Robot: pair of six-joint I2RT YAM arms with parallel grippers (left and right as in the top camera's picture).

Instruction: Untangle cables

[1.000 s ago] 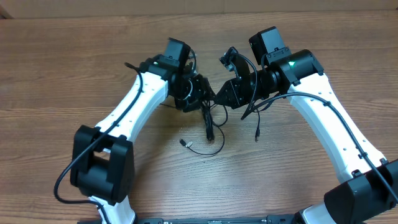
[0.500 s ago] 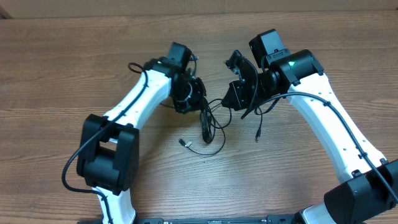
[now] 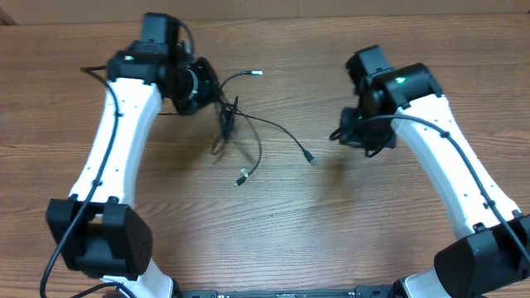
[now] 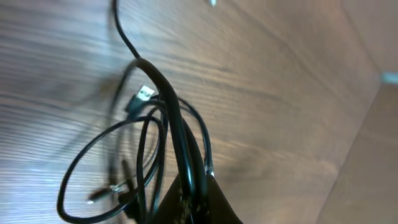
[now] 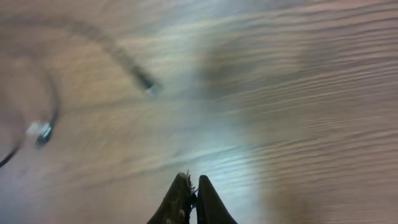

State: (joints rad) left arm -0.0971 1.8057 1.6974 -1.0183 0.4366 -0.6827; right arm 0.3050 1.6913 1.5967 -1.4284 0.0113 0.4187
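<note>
The cables [image 3: 248, 124] are thin black cords bunched under my left gripper [image 3: 215, 98], which is shut on the bundle at the upper left of the wooden table. Loose ends fan out right: one silver-tipped end [image 3: 258, 73] at the back, one plug [image 3: 312, 161] mid-table, one plug [image 3: 242, 177] nearer the front. In the left wrist view the bundle [image 4: 177, 134] runs into the jaws [image 4: 189, 190] with loops hanging left. My right gripper [image 3: 339, 135] is shut and empty, apart from the cables; its closed fingertips [image 5: 193, 183] hover over bare wood, a blurred plug end [image 5: 149, 89] ahead.
The wooden table [image 3: 273, 223] stretches under both arms. A cardboard-coloured wall edge [image 3: 273, 10] runs along the back. The white right arm [image 3: 447, 165] and white left arm [image 3: 108, 157] cross the table's sides.
My left gripper swung up and left, dragging the cable bundle along. My right gripper let go of the cables and pulled away to the right. The cords now hang bunched from my left gripper, loose ends spread out.
</note>
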